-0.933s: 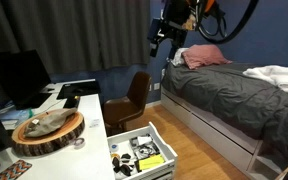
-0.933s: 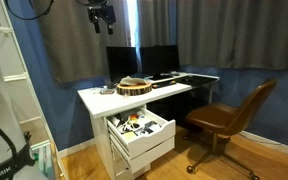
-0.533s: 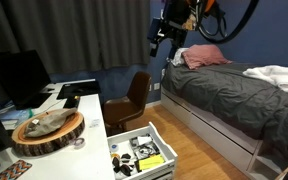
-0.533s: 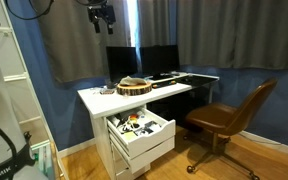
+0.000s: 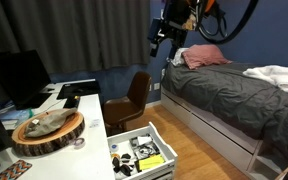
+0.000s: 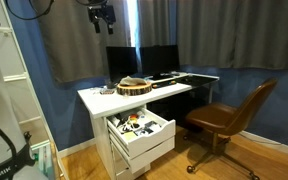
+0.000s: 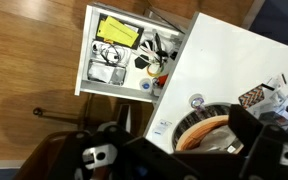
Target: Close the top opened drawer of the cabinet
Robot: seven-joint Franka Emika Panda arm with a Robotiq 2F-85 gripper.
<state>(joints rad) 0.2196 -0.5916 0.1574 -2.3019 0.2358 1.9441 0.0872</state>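
Deep blue walls (image 6: 284,125) all round, mostly hidden behind dark grey curtains (image 6: 214,30); sliver of daylight (image 6: 132,22) poking through a gap in them; warm wooden floor (image 5: 199,150) underneath. White desk (image 6: 189,84) up against the curtains with dark monitors (image 6: 144,58) on it; brown swivel chair (image 6: 224,118) parked just beside. Off to the side, a bed (image 5: 224,90) with a grey duvet; pink pillow (image 5: 204,57) at the head; white bedding (image 5: 279,75) bunched at the edge.

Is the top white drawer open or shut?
Open: the shallow white top drawer juts out of the white boxy cabinet, contents exposed.
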